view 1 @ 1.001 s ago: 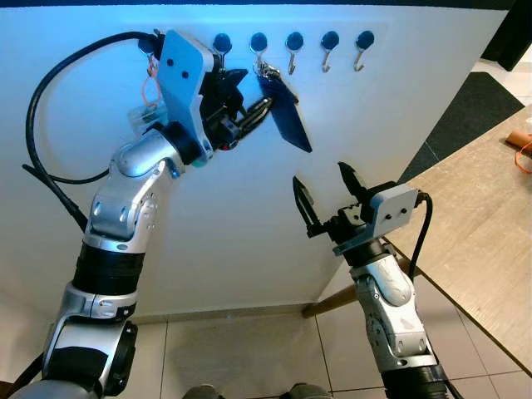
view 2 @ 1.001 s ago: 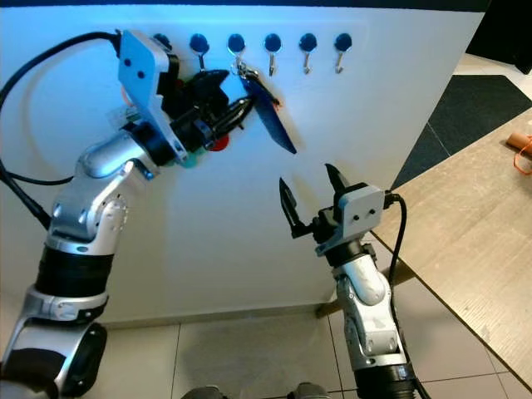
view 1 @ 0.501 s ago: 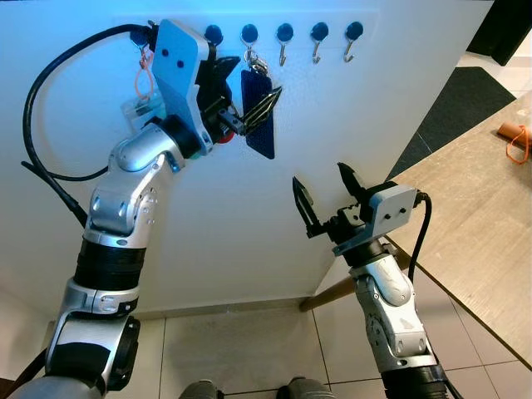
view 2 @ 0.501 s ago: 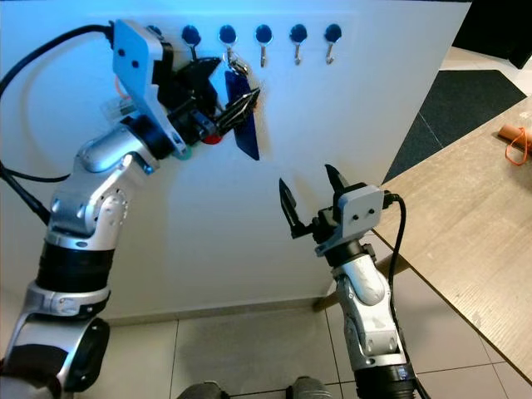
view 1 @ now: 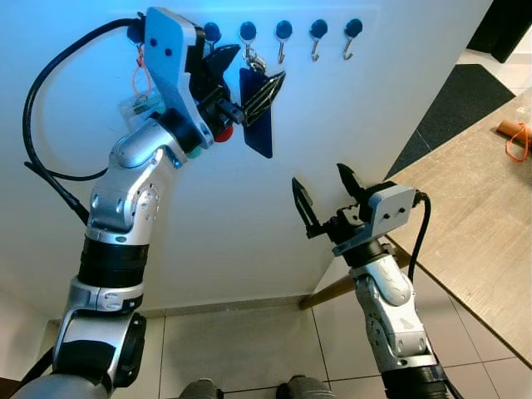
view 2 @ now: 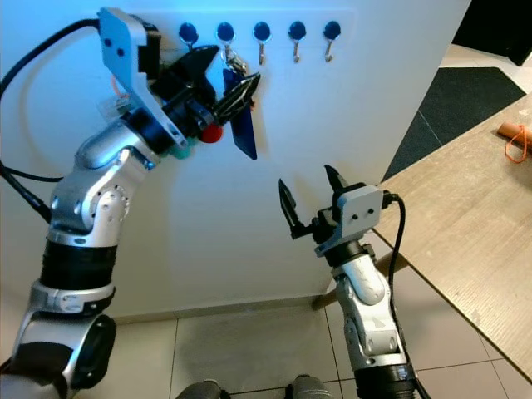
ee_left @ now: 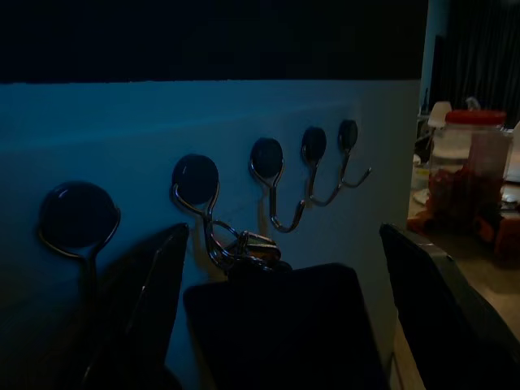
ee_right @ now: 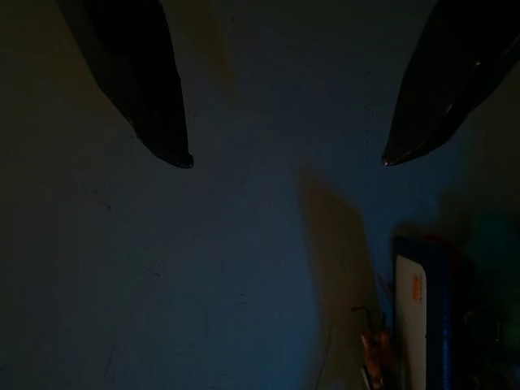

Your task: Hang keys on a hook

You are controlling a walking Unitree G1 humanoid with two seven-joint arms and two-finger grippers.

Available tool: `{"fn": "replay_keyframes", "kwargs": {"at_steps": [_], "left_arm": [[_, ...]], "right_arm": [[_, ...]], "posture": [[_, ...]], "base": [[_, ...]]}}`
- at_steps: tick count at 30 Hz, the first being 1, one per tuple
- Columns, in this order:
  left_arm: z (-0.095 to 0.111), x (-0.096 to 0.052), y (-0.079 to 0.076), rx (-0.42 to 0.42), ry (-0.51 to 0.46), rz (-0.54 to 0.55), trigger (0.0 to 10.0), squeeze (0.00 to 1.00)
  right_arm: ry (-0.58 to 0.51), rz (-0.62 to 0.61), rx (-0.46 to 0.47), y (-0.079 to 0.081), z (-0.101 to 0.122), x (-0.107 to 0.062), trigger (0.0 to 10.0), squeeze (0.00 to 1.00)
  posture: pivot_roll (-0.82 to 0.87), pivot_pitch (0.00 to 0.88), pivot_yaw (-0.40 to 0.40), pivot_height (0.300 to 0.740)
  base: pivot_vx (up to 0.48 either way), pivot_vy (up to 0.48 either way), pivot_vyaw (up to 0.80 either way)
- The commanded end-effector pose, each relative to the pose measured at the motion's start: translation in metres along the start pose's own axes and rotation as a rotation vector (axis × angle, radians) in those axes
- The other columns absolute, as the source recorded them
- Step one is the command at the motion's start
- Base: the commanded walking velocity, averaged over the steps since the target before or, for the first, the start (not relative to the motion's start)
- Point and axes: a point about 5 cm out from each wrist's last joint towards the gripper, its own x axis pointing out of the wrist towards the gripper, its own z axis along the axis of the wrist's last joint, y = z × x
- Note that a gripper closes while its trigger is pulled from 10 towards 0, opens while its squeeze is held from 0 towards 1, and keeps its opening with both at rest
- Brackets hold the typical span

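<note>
You see a white wall carrying a row of hooks; keys with a dark blue fob hang from one hook. At right, a wooden tabletop bears an orange-banded roll.

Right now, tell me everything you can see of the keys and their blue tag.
The keys are a small silvery metal bunch on a ring, hanging from the third hook from the left in the row on the white wall. Below them hangs a flat, dark blue rectangular tag, close to upright. The left tool sits right at the bunch with its fingers apart, one on each side of the tag's top; whether they touch it is unclear.
</note>
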Motion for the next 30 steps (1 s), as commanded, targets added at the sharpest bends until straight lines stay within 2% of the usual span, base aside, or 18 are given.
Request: {"fn": "replay_keyframes", "kwargs": {"at_steps": [1,4,12,16,19,22,24,27,30], "left_arm": [[0.019,-0.003,0.01,0.007,-0.091,0.058,10.0,0.0],[0.025,-0.003,0.011,-0.008,-0.144,0.07,10.0,0.0],[0.031,-0.005,0.016,-0.039,-0.203,0.083,10.0,0.0],[0.032,-0.007,0.013,-0.076,-0.217,0.032,10.0,0.0],[0.026,-0.011,0.003,-0.096,-0.158,-0.091,10.0,0.0],[0.021,-0.013,-0.004,-0.085,-0.112,-0.15,10.0,0.0],[0.009,-0.016,-0.013,-0.047,-0.02,-0.227,10.0,0.0],[0.003,-0.018,-0.016,-0.02,0.021,-0.246,10.0,0.0],[-0.006,-0.019,-0.014,0.045,0.074,-0.219,10.0,0.0]], "right_arm": [[-0.003,0.001,-0.007,0.0,0.002,-0.001,10.0,0.0],[-0.004,0.001,-0.006,0.0,0.003,-0.001,10.0,0.0],[-0.003,0.002,-0.002,0.0,0.003,0.0,10.0,0.0],[-0.002,0.005,-0.001,0.001,0.002,0.0,10.0,0.0],[-0.001,0.006,0.0,0.001,0.002,0.0,10.0,0.0],[0.0,0.007,0.0,0.001,0.002,-0.001,10.0,0.0],[0.002,0.007,-0.001,0.001,0.001,-0.001,10.0,0.0],[0.002,0.007,-0.001,0.001,0.001,-0.001,10.0,0.0],[-0.011,0.011,-0.003,0.001,0.004,0.0,10.0,0.0]], "posture": [[0.03,0.096,-0.032,0.74],[0.03,0.095,-0.032,0.74],[0.03,0.095,-0.033,0.74],[0.03,0.094,-0.034,0.74],[0.03,0.092,-0.034,0.74],[0.03,0.092,-0.034,0.74],[0.03,0.089,-0.034,0.74],[0.03,0.089,-0.034,0.74],[0.03,0.089,-0.035,0.74]], "base": [[0.0,0.0,0.0],[0.0,0.0,0.0],[0.0,0.0,0.0],[0.0,0.0,0.0],[0.0,0.0,0.0],[0.0,0.0,0.0],[0.0,0.0,0.0],[0.0,0.0,0.0],[0.0,0.0,0.0]]}}
